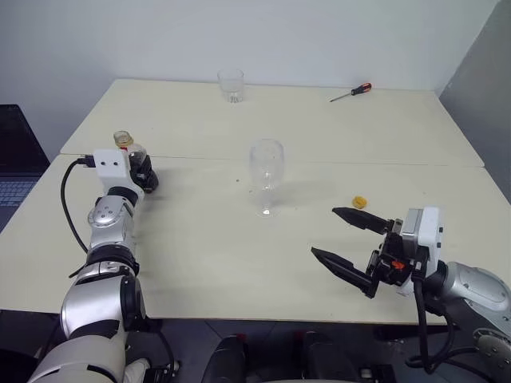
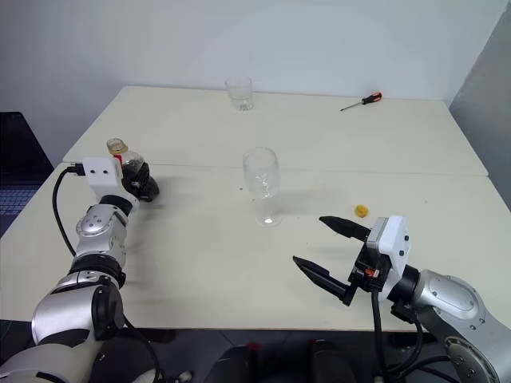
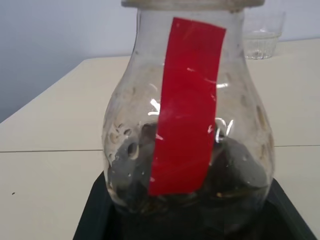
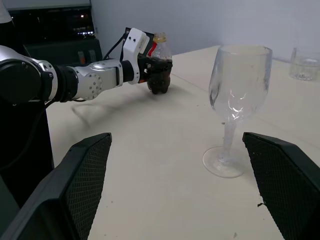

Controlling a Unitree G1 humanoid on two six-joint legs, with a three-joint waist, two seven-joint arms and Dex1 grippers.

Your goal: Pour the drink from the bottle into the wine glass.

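From the head, the bottle (image 1: 128,148) is seen clamped upright in the left gripper (image 1: 142,174) at the table's (image 1: 200,263) left, with the glass (image 1: 266,174) mid-table, and a tumbler (image 1: 231,84), screwdriver (image 1: 351,92) and cap (image 1: 360,203) around it. In the right wrist view, the right gripper (image 4: 182,185) is held wide open and empty, facing the glass.

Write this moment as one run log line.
left end effector: shut on bottle | right end effector: open | wine glass: empty, upright
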